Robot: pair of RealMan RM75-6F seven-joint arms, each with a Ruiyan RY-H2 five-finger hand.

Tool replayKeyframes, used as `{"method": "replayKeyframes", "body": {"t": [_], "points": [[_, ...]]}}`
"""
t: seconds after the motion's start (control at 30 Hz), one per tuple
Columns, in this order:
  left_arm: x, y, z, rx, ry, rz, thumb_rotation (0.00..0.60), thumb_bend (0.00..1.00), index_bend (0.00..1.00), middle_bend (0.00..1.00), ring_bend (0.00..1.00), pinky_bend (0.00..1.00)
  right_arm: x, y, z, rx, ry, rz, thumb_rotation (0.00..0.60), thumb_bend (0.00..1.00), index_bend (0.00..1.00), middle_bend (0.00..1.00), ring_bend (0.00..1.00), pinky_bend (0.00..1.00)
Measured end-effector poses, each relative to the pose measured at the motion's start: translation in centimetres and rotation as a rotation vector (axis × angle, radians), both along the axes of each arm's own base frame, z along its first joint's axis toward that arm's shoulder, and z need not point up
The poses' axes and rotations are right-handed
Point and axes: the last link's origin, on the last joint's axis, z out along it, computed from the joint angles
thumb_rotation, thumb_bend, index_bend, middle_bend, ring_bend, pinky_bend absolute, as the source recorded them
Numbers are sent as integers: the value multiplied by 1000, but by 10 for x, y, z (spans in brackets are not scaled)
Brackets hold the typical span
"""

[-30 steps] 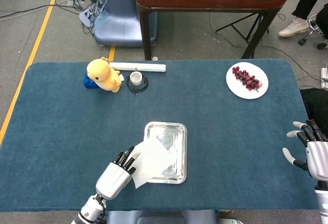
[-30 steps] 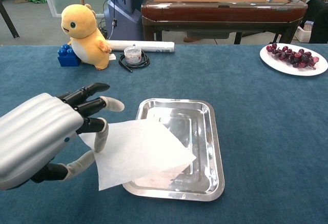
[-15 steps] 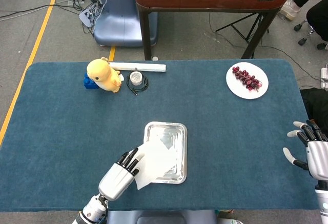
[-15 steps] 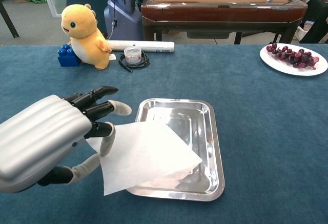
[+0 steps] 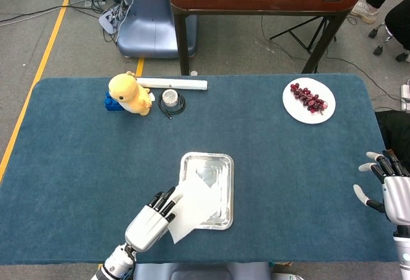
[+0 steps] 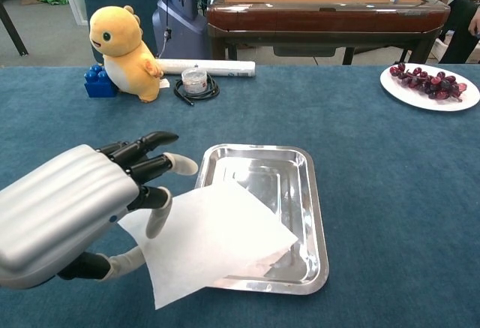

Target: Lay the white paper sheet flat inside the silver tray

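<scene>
The white paper sheet (image 5: 195, 206) (image 6: 217, 238) lies tilted over the near left part of the silver tray (image 5: 208, 159) (image 6: 300, 155). Its left corner hangs outside the tray rim. My left hand (image 5: 150, 222) (image 6: 82, 208) is just left of the tray and pinches the sheet's left edge, one finger on top and the thumb below. The far half of the tray is bare and shiny. My right hand (image 5: 387, 187) hovers at the table's right edge with its fingers spread and nothing in it; the chest view does not show it.
A yellow plush toy (image 5: 130, 93) (image 6: 120, 43) stands by a blue block (image 6: 97, 82) at the back left, with a white roll (image 5: 173, 83) and a small jar on a black cable (image 5: 171, 98) next to it. A plate of grapes (image 5: 309, 99) (image 6: 429, 84) sits at the back right.
My left hand has shifted slightly right and towards the near edge, carrying the sheet with it; the sheet now sits lower over the tray. The right hand has not moved.
</scene>
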Motion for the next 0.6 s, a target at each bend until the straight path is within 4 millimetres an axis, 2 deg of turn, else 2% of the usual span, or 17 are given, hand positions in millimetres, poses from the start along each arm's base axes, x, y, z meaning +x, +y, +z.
{"method": "replayKeyframes", "body": {"t": [0.27,0.6], "points": [[2,-1,-2,-7,-1,-8,600,195,418,199,38,217,0,0,0,1,-1,-1,600,266,408,245,120,322],[9,-4,-6,-49,7,-4,600,167,386,177,31,209,-1,-1,0,1,0,-5,600,266,408,245,120,322]]}}
